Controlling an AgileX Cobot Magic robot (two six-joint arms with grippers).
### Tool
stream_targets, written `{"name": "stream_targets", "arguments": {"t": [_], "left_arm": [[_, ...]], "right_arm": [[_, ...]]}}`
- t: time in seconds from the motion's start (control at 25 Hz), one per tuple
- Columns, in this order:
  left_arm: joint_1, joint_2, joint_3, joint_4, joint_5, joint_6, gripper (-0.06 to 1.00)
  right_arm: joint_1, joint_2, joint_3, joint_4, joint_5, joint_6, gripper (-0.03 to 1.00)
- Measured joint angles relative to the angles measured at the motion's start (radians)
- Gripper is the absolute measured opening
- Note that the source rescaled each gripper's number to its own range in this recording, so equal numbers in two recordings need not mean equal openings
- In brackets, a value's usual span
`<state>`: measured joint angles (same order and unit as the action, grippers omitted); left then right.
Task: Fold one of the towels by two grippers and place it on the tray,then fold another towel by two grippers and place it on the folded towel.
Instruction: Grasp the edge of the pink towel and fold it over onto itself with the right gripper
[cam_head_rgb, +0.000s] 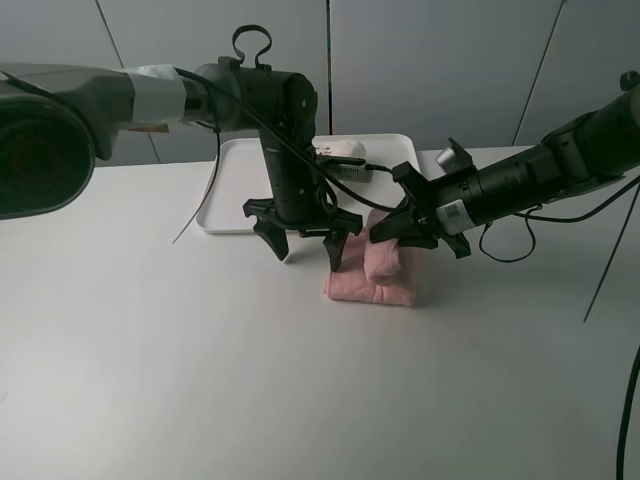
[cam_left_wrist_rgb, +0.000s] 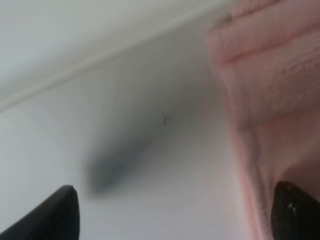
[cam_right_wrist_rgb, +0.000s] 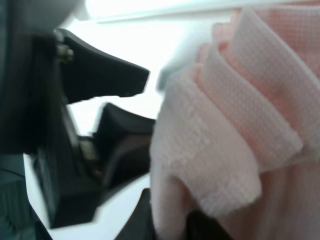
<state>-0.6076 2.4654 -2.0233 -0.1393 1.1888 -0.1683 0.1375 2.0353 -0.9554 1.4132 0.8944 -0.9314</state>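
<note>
Exterior high | pink towel (cam_head_rgb: 372, 288) bunched, pinched by right gripper (cam_head_rgb: 397, 237), just beside spread, empty left gripper (cam_head_rgb: 305, 243) | tray (cam_head_rgb: 232, 190) behind both | judged soft, light, floppy; corners best gripped.

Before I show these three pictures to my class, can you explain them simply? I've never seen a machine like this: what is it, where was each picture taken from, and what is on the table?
It is a robot with two arms, each ending in a gripper. The wide picture comes from a camera mounted high; the other two come from cameras on the wrists. On the white table lies a pink towel, partly folded, with a white tray behind it. The left gripper stands open beside the towel. The right gripper pinches a raised fold of it.
</note>
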Motion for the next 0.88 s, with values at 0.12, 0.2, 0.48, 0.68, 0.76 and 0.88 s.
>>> {"name": "stream_targets", "arguments": {"t": [0.12, 0.2, 0.48, 0.68, 0.76, 0.88], "left_arm": [[0.032, -0.020, -0.056, -0.044, 0.005, 0.034, 0.99], [0.055, -0.047, -0.101, -0.065, 0.007, 0.054, 0.99], [0.104, -0.101, -0.204, -0.157, 0.024, 0.110, 0.99], [0.122, -0.101, -0.204, -0.192, 0.029, 0.126, 0.99], [0.131, -0.101, -0.204, -0.215, 0.029, 0.135, 0.99], [0.155, -0.101, -0.204, -0.230, 0.029, 0.145, 0.99]], "right_arm": [[0.000, 0.000, 0.000, 0.002, -0.008, -0.008, 0.05], [0.000, 0.000, 0.000, 0.004, -0.010, -0.010, 0.05], [0.001, 0.000, 0.000, 0.025, -0.048, 0.030, 0.12], [0.054, 0.000, 0.000, 0.124, -0.058, 0.019, 0.47], [0.086, 0.000, 0.000, 0.169, -0.043, -0.007, 0.52], [0.100, 0.000, 0.000, 0.194, 0.002, -0.040, 0.53]]}}
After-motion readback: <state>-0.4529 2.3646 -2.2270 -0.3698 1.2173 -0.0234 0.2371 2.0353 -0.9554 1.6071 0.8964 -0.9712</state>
